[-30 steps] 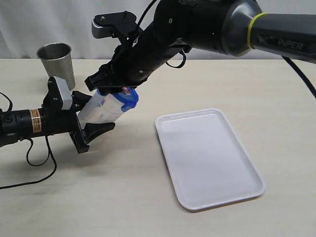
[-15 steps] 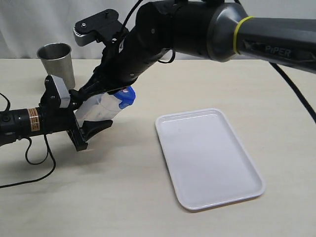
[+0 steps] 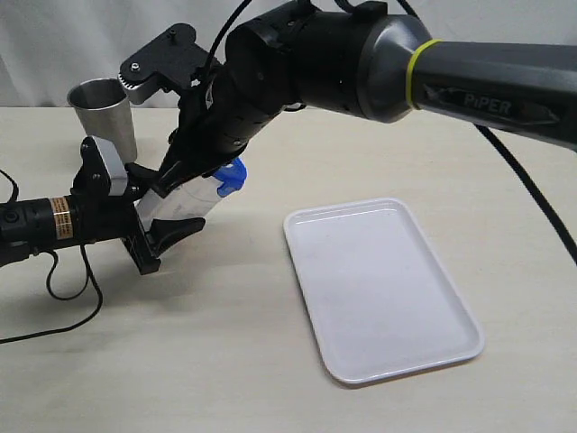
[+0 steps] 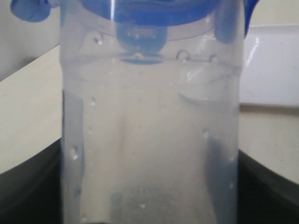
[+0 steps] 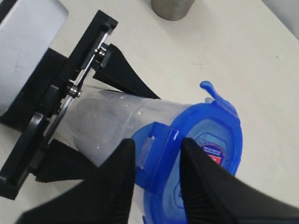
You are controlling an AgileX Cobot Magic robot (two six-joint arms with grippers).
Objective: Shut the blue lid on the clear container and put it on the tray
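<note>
The clear container (image 3: 176, 203) hangs tilted above the table, my left gripper (image 3: 167, 207) shut around its body. The blue lid (image 3: 231, 177) sits on its mouth, pointing toward the tray (image 3: 388, 298), which lies flat on the right. My right gripper (image 3: 187, 169) reaches across from above. In the right wrist view its two black fingers (image 5: 122, 161) stand close together around the lid's (image 5: 205, 154) rim and one snap tab, with the right gripper (image 5: 156, 149) shut on that edge. The left wrist view shows the container (image 4: 149, 140) filling the frame and the lid (image 4: 140, 9) at its far end.
An opaque steel cup (image 3: 102, 113) stands at the back left, just behind the left arm. A black cable (image 3: 72, 298) loops on the table at the left. The large right arm (image 3: 361, 63) spans the upper scene. A white tray edge (image 4: 273, 65) shows beyond the container.
The right arm has swung left and its gripper has slid down along the lid's side. The left gripper and container shifted slightly left; the lid stays on the mouth.
</note>
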